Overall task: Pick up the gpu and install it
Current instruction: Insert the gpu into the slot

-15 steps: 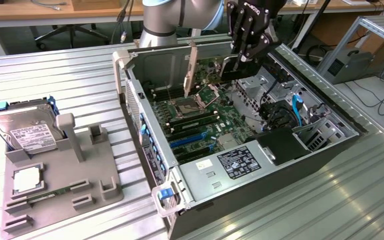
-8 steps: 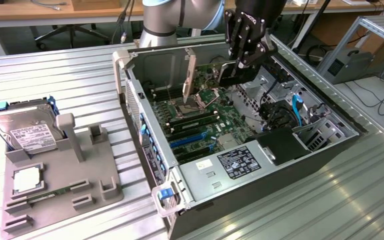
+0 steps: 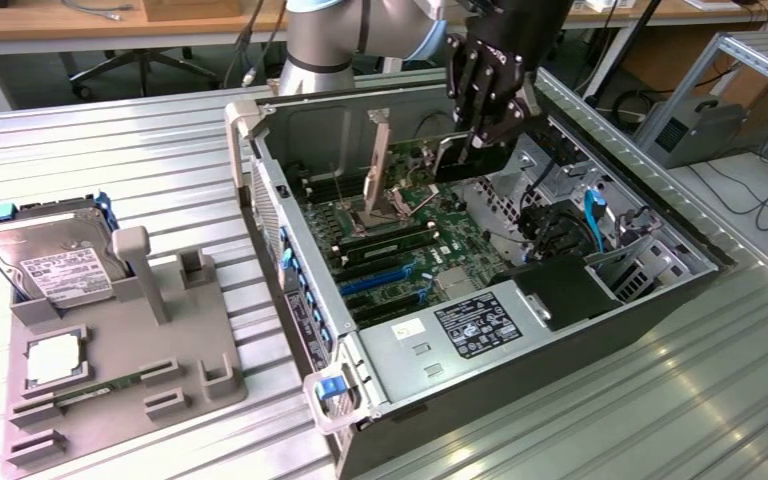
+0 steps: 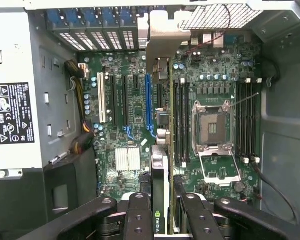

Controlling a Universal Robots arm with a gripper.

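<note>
Gripper (image 3: 480, 135) hangs over the open computer case (image 3: 259, 185), fingers narrowed and clamped on the gpu (image 3: 466, 160). The card is held on edge, hanging below the fingers, over the far part of the motherboard (image 3: 411, 250). Whether its lower edge touches the board: cannot tell.

In the wrist view both dark fingers (image 4: 139, 212) press the card's flat sides and a green logo shows between them. The card runs away from the camera, ending in its pale metal bracket (image 4: 165, 35) near the case's rear slot openings. It sits in line between the blue slot (image 4: 149, 105) and the memory slots, with the empty processor socket (image 4: 212, 125) just beyond those.

The power supply box (image 4: 20, 60) with its black label lies at one side. At the exterior view's left a hard drive (image 3: 44, 260) stands on a grey holder tray (image 3: 131, 370), well apart from the case.
</note>
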